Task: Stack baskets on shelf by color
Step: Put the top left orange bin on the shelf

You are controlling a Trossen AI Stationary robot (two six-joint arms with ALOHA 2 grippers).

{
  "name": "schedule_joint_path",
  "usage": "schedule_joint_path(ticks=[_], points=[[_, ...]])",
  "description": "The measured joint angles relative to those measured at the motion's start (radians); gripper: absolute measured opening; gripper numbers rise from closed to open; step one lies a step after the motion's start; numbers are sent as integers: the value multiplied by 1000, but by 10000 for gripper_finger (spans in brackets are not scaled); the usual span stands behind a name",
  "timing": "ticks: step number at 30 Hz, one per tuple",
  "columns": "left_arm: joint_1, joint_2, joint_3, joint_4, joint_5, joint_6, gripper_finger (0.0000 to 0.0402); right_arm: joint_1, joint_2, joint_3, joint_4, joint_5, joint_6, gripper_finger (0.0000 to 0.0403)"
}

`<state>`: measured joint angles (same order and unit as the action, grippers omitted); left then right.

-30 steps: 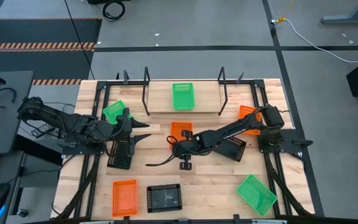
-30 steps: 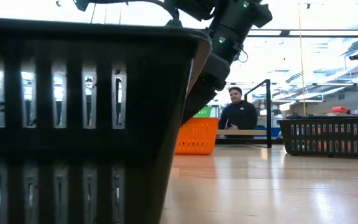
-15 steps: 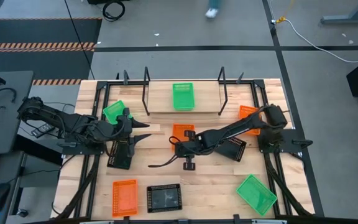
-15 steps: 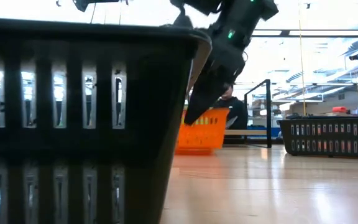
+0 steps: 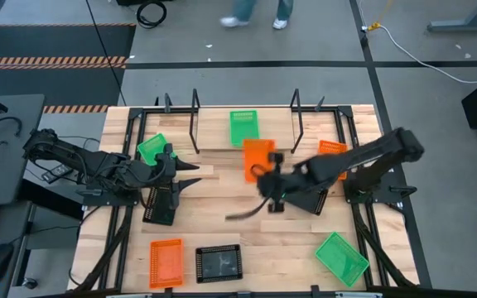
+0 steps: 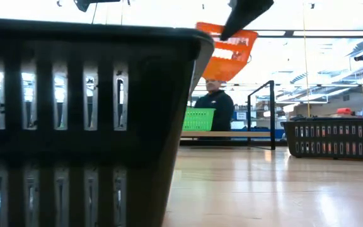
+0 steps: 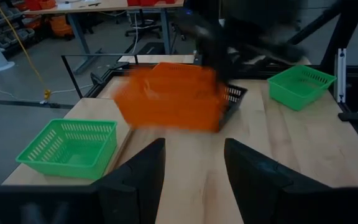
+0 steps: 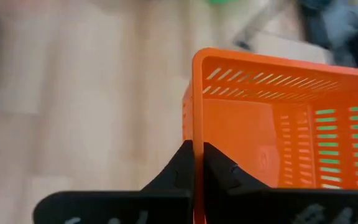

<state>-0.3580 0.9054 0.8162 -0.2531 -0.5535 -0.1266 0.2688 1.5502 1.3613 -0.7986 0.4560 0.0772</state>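
Orange basket hangs tilted in the air above mid-tabletop, one rim wall pinched in my right jaws, which are closed on it. At its 12 o'clock, a green basket sits on the shelf. My left jaws stand apart, empty, near the tabletop's 9 o'clock edge.

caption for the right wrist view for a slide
Right gripper shut on the rim of an orange basket, lifted above the wooden table.
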Motion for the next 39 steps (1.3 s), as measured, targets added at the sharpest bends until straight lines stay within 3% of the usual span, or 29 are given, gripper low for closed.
schedule_joint_path(ticks=[4, 9, 19, 30, 39], points=[[0, 0, 0, 0, 26, -18, 174, -88, -91, 0, -135, -5, -2, 8], [0, 0, 0, 0, 27, -20, 174, -196, -126, 0, -176, -65, -67, 8], [0, 0, 0, 0, 27, -20, 174, -337, -21, 0, -179, -128, -222, 8], [0, 0, 0, -8, 27, -19, 174, -470, 35, -25, -135, -276, -313, 8], [0, 0, 0, -8, 27, -18, 174, -546, 35, -75, -124, -282, -341, 9]])
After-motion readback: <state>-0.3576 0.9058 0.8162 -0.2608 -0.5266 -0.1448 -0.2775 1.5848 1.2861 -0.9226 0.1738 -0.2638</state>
